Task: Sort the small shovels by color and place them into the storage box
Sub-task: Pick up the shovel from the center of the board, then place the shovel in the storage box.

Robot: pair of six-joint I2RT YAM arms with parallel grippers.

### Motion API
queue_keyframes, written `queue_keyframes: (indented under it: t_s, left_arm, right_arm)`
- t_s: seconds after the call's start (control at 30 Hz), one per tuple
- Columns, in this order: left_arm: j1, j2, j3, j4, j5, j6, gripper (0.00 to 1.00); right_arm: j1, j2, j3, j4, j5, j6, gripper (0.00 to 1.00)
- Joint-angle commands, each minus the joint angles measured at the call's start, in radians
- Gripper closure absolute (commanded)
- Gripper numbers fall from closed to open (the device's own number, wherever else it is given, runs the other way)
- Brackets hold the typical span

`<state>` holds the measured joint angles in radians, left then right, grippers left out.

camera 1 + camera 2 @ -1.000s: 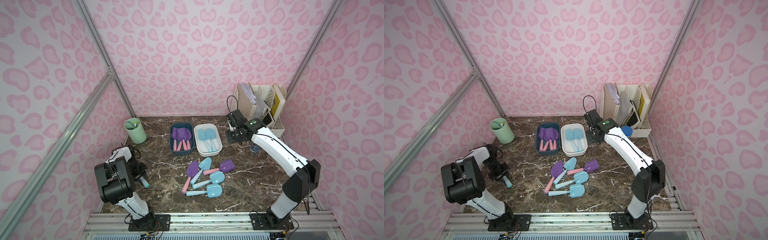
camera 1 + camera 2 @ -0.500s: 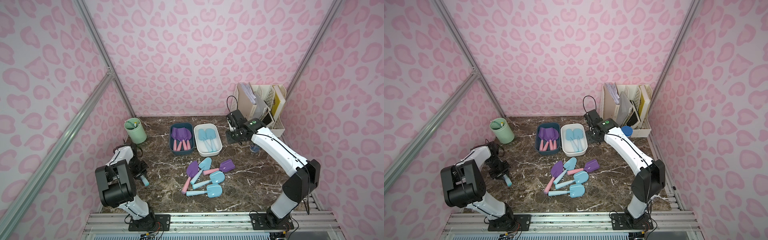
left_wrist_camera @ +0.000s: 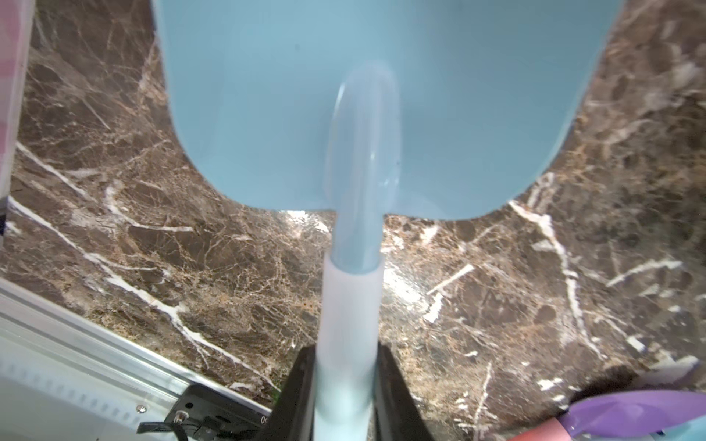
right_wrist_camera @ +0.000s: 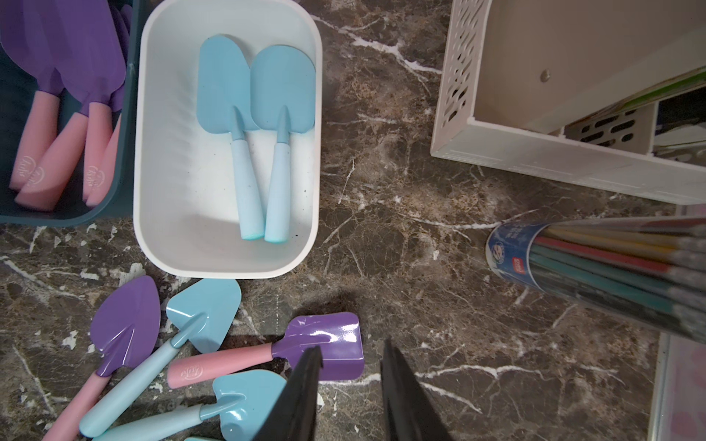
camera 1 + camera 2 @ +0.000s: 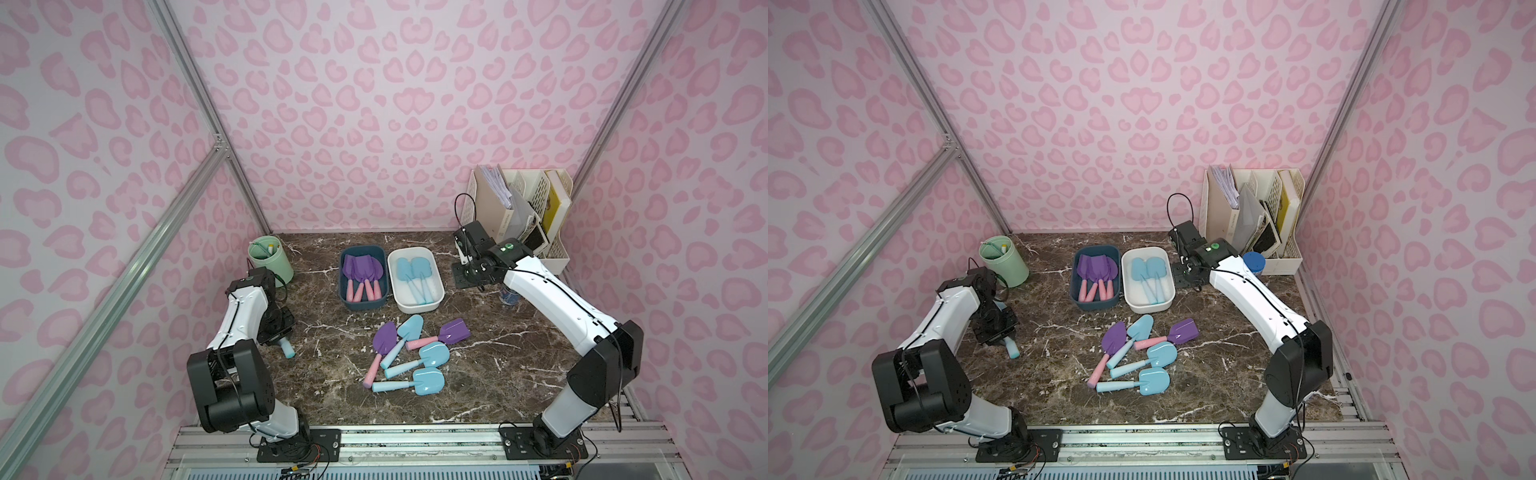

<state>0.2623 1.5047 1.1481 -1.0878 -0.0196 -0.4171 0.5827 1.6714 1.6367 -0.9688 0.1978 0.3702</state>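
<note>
A: What is the left end effector [image 3: 345, 348] doing?

B: It is clamping the pale handle of a light blue shovel [image 3: 363, 114]. The blade is pointing away from the fingers, low over the surface [image 5: 498, 365] near its left edge.

A: And the right end effector [image 4: 351, 345]?

B: Its jaws are standing slightly apart, gripping nothing. It is hovering just beside the white box [image 5: 417, 309], which is holding two blue shovels. The loose shovels [image 5: 415, 353] are lying mid-surface, apart from both end effectors.
</note>
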Motion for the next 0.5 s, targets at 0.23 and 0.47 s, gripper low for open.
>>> queue_keyframes:
  t_s: [0.23, 0.47]
  left_arm:
    - [-0.188, -0.058, 0.156, -0.116, -0.003, -0.056, 0.95]
    - [-0.373, -0.002, 0.245, -0.121, -0.009, -0.150, 0.96]
  right_arm:
    - [0.000, -0.076, -0.064, 0.027, -0.009, 0.023, 0.67]
    - [-0.014, -0.118, -0.112, 0.036, -0.020, 0.021, 0.67]
